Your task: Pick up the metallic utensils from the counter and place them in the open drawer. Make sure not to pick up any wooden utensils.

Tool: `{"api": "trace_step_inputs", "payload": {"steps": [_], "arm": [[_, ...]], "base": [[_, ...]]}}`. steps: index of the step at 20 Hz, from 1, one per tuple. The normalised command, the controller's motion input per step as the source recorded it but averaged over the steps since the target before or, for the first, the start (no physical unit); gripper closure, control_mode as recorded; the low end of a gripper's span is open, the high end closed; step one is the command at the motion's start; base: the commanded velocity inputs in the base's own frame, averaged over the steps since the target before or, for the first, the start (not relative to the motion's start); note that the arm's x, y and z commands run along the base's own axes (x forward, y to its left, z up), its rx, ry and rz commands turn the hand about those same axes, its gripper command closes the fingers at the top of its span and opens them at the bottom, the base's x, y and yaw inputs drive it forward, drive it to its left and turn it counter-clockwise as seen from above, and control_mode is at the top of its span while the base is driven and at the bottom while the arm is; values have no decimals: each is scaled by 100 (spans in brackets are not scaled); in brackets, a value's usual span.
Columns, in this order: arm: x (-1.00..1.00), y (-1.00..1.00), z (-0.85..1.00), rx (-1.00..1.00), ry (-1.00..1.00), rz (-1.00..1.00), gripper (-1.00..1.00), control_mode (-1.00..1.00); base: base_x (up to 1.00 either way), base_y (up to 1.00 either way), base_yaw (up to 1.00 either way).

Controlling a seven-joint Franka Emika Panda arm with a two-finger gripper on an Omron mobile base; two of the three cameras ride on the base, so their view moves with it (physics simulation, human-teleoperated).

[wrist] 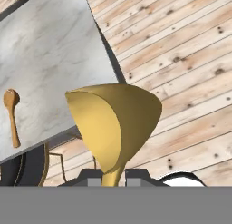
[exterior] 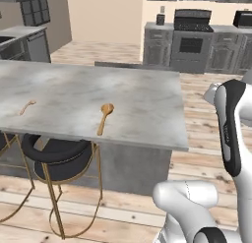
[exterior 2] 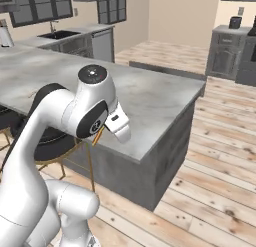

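Observation:
In the hand view my gripper (wrist: 113, 177) is shut on the neck of a gold-coloured spoon (wrist: 113, 123), whose big rounded bowl stands up close to the camera. The spoon hangs over the wooden floor, just off the near right corner of the marbled counter (wrist: 45, 55). On the counter (exterior: 98, 87) lie the wooden utensils: a long round-bowled spoon (exterior: 105, 117) near the front edge, also seen from the hand as the long spoon (wrist: 12, 115), and a smaller piece (exterior: 27, 107) further left. The open drawer is out of view.
Black-seated stools with thin gold legs (exterior: 56, 156) stand under the counter's front edge. Plank floor (exterior 2: 215, 156) stretches to the counter's right. Dark cabinets and a stove (exterior: 192, 40) line the far wall, and a sink counter (exterior 2: 65, 37) sits at the far left.

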Motion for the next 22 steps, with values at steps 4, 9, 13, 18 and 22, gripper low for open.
{"api": "trace_step_inputs", "payload": {"steps": [4, 9, 13, 18, 22], "arm": [[0, 0, 0, 0, 0, 0, 100, 100], [0, 0, 0, 0, 0, 0, 100, 100], [0, 0, 0, 0, 0, 0, 100, 100], [0, 0, 0, 0, 0, 0, 100, 100], [0, 0, 0, 0, 0, 0, 100, 100]], "base": [[-10, -100, 0], [-5, -100, 0], [26, -100, 17], [65, -100, 40], [79, -100, 52]]}}
